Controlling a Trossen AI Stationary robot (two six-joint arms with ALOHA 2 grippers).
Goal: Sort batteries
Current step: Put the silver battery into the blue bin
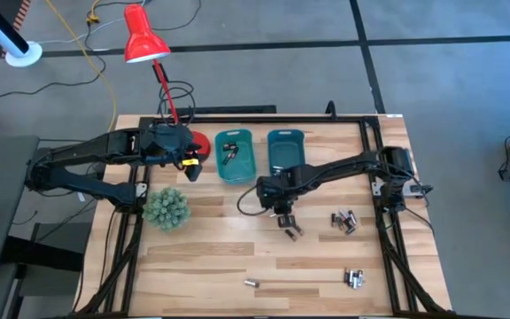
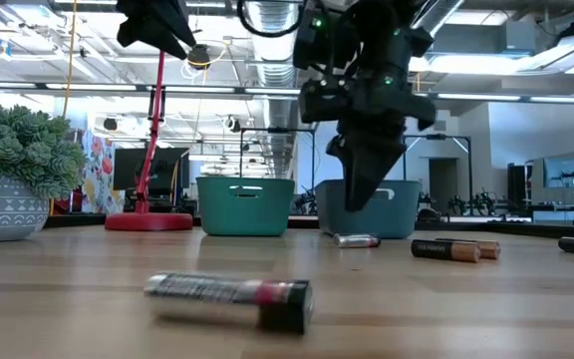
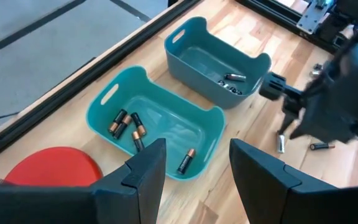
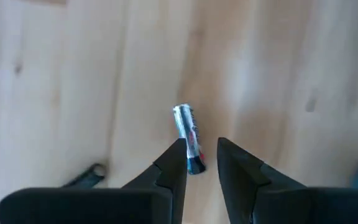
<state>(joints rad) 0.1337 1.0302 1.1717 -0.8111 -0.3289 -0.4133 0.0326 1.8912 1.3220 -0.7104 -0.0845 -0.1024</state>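
Note:
My right gripper point(image 1: 283, 215) hangs over the middle of the table, pointing down, part open above a silver battery point(image 4: 187, 134) with a red and dark end. A dark battery point(image 4: 89, 177) lies on the wood beside it. Loose batteries lie at the right point(image 1: 343, 221) and near the front edge point(image 1: 354, 278). The light teal bin point(image 3: 157, 121) holds several black and copper batteries. The darker bin point(image 3: 216, 56) holds silver ones point(image 3: 232, 81). My left gripper point(image 3: 197, 152) stands open left of the light bin, by the lamp's base, with nothing between its fingers. My right gripper is close above the battery's dark end point(image 4: 196, 163) with its two fingertips apart, coming from above and pointing down. The whole battery lies below the fingertips. It still lies on the wood below; the low view shows no hold.
A green spiky plant point(image 1: 166, 208) in a pot stands at the table's left. A red lamp point(image 1: 144, 40) has its round base point(image 1: 197, 142) at the far left, next to the bins. One battery point(image 2: 232, 294) lies close to the front edge. Black rails frame the table.

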